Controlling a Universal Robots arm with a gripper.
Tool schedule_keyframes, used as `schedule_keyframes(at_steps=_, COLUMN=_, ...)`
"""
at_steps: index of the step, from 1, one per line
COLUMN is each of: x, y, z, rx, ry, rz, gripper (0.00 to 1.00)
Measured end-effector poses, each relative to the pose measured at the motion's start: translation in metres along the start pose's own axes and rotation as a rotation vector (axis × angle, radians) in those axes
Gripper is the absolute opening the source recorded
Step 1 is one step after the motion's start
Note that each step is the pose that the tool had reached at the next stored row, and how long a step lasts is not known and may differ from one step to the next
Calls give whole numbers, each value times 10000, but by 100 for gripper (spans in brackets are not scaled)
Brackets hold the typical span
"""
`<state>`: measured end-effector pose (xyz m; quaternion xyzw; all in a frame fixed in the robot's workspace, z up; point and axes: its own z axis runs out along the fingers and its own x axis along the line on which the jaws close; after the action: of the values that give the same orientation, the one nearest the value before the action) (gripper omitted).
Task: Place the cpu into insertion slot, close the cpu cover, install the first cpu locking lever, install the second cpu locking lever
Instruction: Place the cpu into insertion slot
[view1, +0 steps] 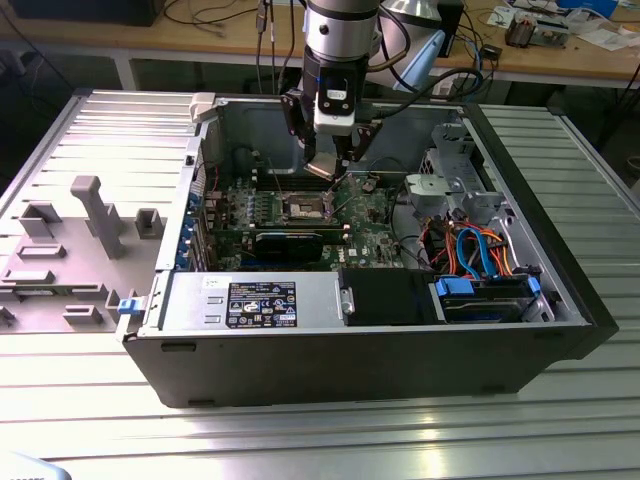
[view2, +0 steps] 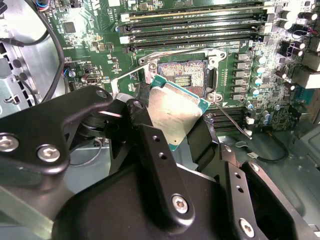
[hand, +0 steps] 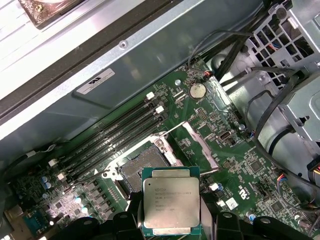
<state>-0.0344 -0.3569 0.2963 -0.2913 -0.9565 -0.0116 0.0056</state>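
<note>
An open computer case (view1: 352, 352) lies on its side on the ribbed metal counter (view1: 300, 435), and the arm reaches down into it from the far side. The end effector (view1: 330, 160) is clenched on the cpu (view1: 322, 168), pinching the little silvery chip by two opposite edges. In the second wrist view the black fingers (view2: 150, 145) flank the cpu (view2: 175, 112), which is tilted. It hangs in the air above the green motherboard (view1: 368, 215), over the insertion slot (view1: 305, 208) and clear of it, not seated. In the first wrist view the cpu (hand: 171, 205) sits just on the near side of the slot (hand: 142, 171), whose dark centre lies bare inside its metal rim. The long memory slots (hand: 115, 135) run just beside the slot on its far side. Toward the exterior view's right, orange and blue cables (view1: 470, 250) loop over the drive bay.
</note>
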Motion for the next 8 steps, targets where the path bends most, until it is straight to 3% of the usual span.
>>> schedule_keyframes(at_steps=8, x=0, y=0, z=0, rx=-1, ry=-1, rz=43, gripper=55)
